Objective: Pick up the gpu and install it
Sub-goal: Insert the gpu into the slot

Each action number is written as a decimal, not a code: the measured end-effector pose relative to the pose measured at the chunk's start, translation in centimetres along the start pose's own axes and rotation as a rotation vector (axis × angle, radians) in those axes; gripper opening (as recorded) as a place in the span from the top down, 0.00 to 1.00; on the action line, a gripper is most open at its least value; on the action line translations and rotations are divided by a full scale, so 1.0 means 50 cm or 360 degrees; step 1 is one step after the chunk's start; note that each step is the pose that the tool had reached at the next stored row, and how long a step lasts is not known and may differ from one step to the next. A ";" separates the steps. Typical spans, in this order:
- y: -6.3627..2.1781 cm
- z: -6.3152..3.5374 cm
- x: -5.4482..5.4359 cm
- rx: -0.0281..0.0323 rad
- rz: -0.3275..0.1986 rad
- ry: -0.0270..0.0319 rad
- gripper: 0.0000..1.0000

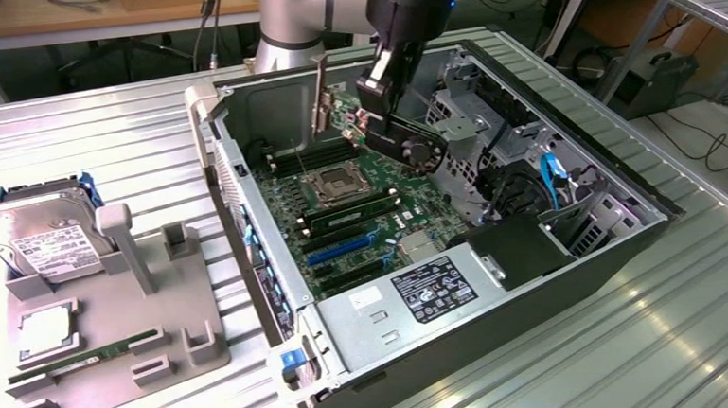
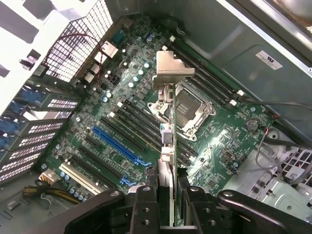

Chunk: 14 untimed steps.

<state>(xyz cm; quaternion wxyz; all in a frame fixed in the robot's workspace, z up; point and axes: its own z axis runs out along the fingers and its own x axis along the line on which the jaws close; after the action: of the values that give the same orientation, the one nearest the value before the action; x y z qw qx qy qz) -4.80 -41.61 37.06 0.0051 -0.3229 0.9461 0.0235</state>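
Exterior view: we see the gpu, a thin black rectangular expansion card with a silvery end bracket, hanging tilted in the air above the open grey metal computer case. It is over the green motherboard that lies inside that case. The black two-fingered gripper is clamped on the card's upper edge. From the wrist view we look along the gpu edge-on, its bracket at the far end, with the gripper pressed against it from both sides. Beneath it, inside the case, lie the square silver processor socket and a long blue expansion slot. Outside the case, towards the exterior view's left, a silver labelled hard drive stands in a grey plastic holder, where a slim green RAM stick also lies.
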 end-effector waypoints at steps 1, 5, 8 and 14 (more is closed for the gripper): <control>0.000 0.000 0.000 -0.00002 -0.0007 0.00003 0.74; 0.000 0.000 0.000 -0.00011 -0.0050 0.00023 0.74; 0.000 0.000 0.000 -0.00018 -0.0075 0.00032 0.74; 0.000 0.000 0.000 -0.00032 -0.0132 0.00054 0.74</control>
<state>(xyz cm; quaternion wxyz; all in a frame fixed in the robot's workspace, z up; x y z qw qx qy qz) -4.80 -41.61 37.06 0.0041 -0.3619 0.9319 0.0236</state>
